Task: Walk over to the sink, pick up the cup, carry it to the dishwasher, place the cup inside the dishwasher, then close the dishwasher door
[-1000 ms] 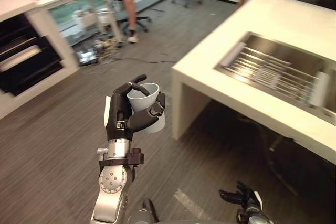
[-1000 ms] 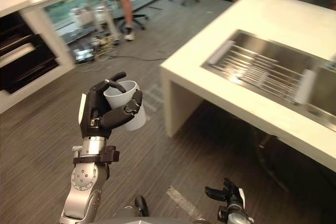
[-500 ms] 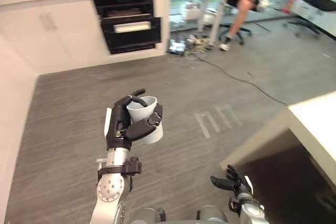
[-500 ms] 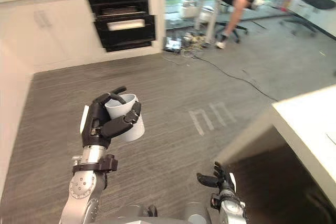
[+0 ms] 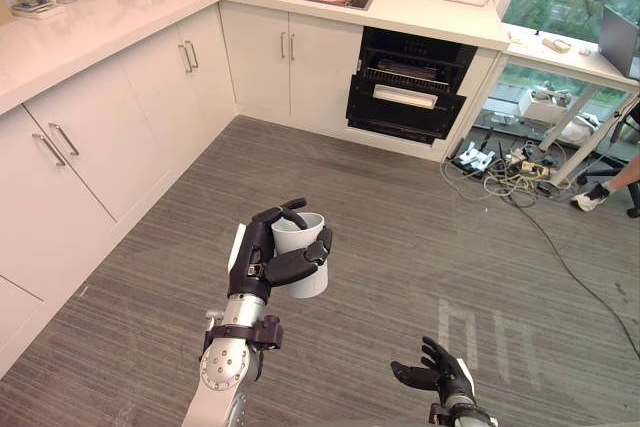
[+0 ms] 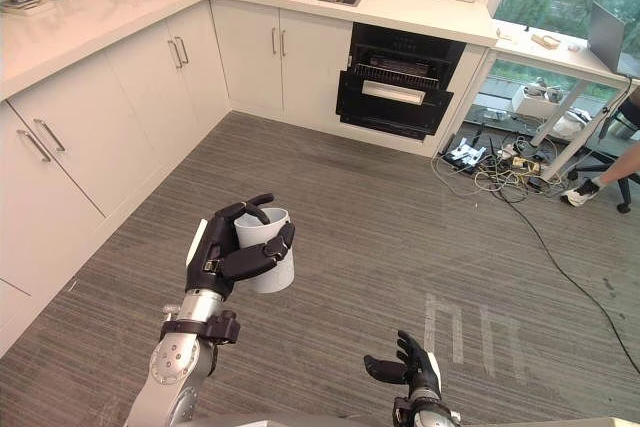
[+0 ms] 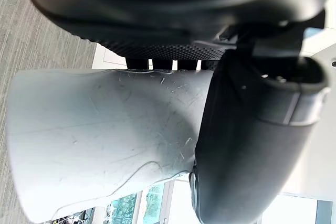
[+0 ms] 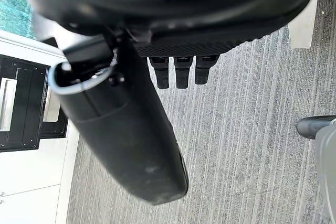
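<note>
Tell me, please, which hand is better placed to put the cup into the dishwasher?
Left, probably. The left hand has its fingers curled round the grey cup, while the right hand hangs low, open and empty. The dishwasher lies ahead across the floor.

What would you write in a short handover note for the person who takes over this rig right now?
Left hand: shut on the cup, mouth upward, above the floor.
Right hand: open, empty, held low.
Dishwasher: the dark unit under the counter, apparently open, some way ahead.
Done: cup picked up.
Left: walk to the dishwasher, put the cup inside, close the door.
</note>
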Robot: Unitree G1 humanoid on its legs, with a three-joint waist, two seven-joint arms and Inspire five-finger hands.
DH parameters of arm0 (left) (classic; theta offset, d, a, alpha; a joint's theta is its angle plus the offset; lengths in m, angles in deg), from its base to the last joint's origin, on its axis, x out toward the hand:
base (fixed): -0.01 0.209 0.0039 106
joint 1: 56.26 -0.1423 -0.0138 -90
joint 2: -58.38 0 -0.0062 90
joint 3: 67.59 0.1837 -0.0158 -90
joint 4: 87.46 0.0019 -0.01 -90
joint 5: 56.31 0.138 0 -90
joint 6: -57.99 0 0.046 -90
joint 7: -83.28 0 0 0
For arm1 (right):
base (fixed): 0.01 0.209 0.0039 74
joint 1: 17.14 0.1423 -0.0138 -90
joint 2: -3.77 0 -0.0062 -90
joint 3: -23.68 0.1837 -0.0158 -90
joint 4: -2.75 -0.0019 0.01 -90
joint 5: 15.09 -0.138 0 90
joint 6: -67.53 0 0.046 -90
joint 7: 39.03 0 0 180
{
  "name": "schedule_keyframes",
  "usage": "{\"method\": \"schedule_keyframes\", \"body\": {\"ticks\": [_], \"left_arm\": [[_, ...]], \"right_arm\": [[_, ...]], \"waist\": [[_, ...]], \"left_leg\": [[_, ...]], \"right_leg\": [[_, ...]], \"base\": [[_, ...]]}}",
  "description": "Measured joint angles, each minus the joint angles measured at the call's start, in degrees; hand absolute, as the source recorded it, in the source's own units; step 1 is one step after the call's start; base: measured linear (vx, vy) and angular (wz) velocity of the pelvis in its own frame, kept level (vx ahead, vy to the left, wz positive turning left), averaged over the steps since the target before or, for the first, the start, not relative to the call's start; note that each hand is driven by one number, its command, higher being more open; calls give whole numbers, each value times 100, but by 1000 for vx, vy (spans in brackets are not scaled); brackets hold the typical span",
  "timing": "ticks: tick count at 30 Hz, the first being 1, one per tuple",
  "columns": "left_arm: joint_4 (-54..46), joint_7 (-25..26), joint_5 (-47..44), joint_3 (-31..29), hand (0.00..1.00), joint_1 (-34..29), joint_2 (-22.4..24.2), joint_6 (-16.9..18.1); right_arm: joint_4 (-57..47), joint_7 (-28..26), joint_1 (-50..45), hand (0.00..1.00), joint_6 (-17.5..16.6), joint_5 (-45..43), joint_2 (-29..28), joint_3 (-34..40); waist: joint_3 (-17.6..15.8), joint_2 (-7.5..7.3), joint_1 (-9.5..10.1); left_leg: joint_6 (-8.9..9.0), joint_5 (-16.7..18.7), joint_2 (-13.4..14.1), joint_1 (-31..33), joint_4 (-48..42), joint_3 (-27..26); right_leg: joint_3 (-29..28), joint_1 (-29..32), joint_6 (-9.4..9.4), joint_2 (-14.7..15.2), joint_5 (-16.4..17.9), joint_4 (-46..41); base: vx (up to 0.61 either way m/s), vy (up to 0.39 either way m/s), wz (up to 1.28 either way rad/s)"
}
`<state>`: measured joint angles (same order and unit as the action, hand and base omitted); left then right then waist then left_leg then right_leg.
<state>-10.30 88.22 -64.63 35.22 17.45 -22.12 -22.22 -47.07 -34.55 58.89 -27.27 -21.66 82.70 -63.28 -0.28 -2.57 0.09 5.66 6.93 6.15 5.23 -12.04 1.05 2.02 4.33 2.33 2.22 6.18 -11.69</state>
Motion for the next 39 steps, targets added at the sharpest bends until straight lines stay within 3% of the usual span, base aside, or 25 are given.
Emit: {"method": "schedule_keyframes", "body": {"ticks": [9, 12, 16, 19, 22, 23, 24, 25, 26, 27, 29, 31, 34, 35, 36, 37, 38, 39], "left_arm": [[61, 2, -107, -101, 30, 49, 155, -3], [245, 35, -240, -127, 30, 262, 306, -23], [262, 153, -422, -359, 30, 561, 313, -66], [203, 235, -519, -653, 30, 497, 311, -66], [152, 272, -546, -1080, 30, 448, 297, -64], [86, 278, -584, -1156, 30, 386, 268, -63], [-66, 277, -624, -1177, 30, 266, 247, -65], [-166, 273, -625, -1148, 30, 182, 243, -64], [-365, 278, -624, -1136, 30, 0, 250, -64], [-499, 283, -621, -1123, 30, -108, 227, -80], [-560, 284, -619, -1074, 30, -143, 206, -78], [-712, 293, -618, -994, 30, -135, 200, -70], [-713, 289, -613, -710, 30, 175, 212, -69], [-664, 290, -592, -553, 30, 344, 211, -53], [-613, 284, -560, -489, 30, 407, 231, -47], [-386, 247, -499, -331, 30, 491, 311, -20], [-274, 225, -499, -264, 30, 505, 426, -74], [-169, 233, -502, -288, 30, 500, 575, -79]], "right_arm": [[-26, 42, -181, 90, 1, -2, 2, 12], [-28, 87, -215, 90, 11, -4, 3, 57], [176, 179, 402, 90, 10, -5, 105, 149], [377, 204, 787, 90, 9, -3, 213, 243], [396, 238, 1006, 90, 5, 5, 231, 352], [393, 265, 1046, 90, 5, 19, 241, 402], [366, 293, 1070, 90, 10, 63, 252, 457], [345, 306, 1070, 90, 14, 111, 252, 467], [181, 305, 1058, 90, 55, 171, 231, 458], [-65, 317, 1032, 90, 116, 174, 132, 452], [-408, 320, 962, 90, 142, 177, -7, 422], [-1074, 313, 869, 90, 135, 176, -142, 312], [-1822, 344, 871, 90, 57, 171, -133, 327], [-1909, 371, 888, 90, 10, 173, -84, 326], [-1907, 384, 904, 90, 10, 173, -51, 315], [-1862, 424, 886, 90, 14, 175, 43, 284], [-1862, 435, 911, 90, 55, 176, 74, 263], [-1905, 424, 941, 90, 55, 177, 97, 169]], "waist": [[49, 34, -121], [40, 50, -120], [-193, 184, -119], [-351, 202, 42], [-469, 155, 181], [-528, 101, 175], [-614, 118, 169], [-669, 71, 156], [-721, 6, 169], [-784, -51, 127], [-882, 29, 79], [-875, -40, 62], [-850, -46, 1], [-844, -43, -89], [-815, -48, -130], [-686, 221, -210], [-641, 397, -233], [-687, 414, -289]], "left_leg": [[-19, -31, 34, -200, 210, -217], [-39, -94, -28, -136, 216, -81], [-66, -245, -168, 212, 86, 182], [-100, -278, -237, 264, 72, 301], [-268, 73, -306, 523, -501, 300], [-425, 332, -399, 686, -961, 221], [-440, 637, -507, 746, -1344, 194], [-439, 787, -554, 760, -1492, 200], [-519, 1028, -677, 777, -1705, 169], [-625, 1123, -737, 658, -1727, 163], [-766, 1236, -683, 454, -1729, 252], [-827, 1395, -668, 214, -1592, 322], [-885, 1523, -720, -233, -1144, 600], [-778, 1530, -741, -478, -921, 840], [-741, 1549, -711, -641, -807, 993], [-619, 1613, -467, -856, -653, 1283], [-332, 1493, -311, -894, -891, 1288], [-162, 1203, -378, -881, -1348, 1239]], "right_leg": [[-104, -92, 23, -12, -78, 215], [69, -112, 39, 81, -67, 254], [461, 3, 65, 226, -28, 167], [607, -20, 96, 299, 39, 173], [702, 22, 194, 405, 282, -57], [734, 153, 294, 560, 544, -497], [737, 193, 412, 739, 822, -962], [730, 229, 449, 810, 861, -1255], [562, 613, 415, 984, 889, -2158], [322, 1109, 254, 1065, 527, -3216], [214, 1493, 268, 901, 720, -3774], [378, 1848, 204, 618, 835, -3565], [726, 2254, 165, 264, 714, -2259], [750, 2327, 63, 148, 371, -1586], [751, 2311, -119, 88, 3, -1441], [826, 2154, -375, -96, -513, -1427], [1070, 1934, -556, -104, -284, -1642], [1181, 2044, -767, 71, -146, -2431]], "base": [[17, 2, -10], [37, 10, 29], [-57, -3, 53], [-87, 14, 35], [-14, 69, 21], [47, 172, 28], [65, 192, 26], [109, 196, 7], [212, 244, 2], [192, 199, 4], [294, 155, 14], [422, 114, 14], [417, 18, 49], [540, -40, 102], [635, -102, 130], [717, -129, 107], [871, -167, 98], [817, -204, 67]]}}
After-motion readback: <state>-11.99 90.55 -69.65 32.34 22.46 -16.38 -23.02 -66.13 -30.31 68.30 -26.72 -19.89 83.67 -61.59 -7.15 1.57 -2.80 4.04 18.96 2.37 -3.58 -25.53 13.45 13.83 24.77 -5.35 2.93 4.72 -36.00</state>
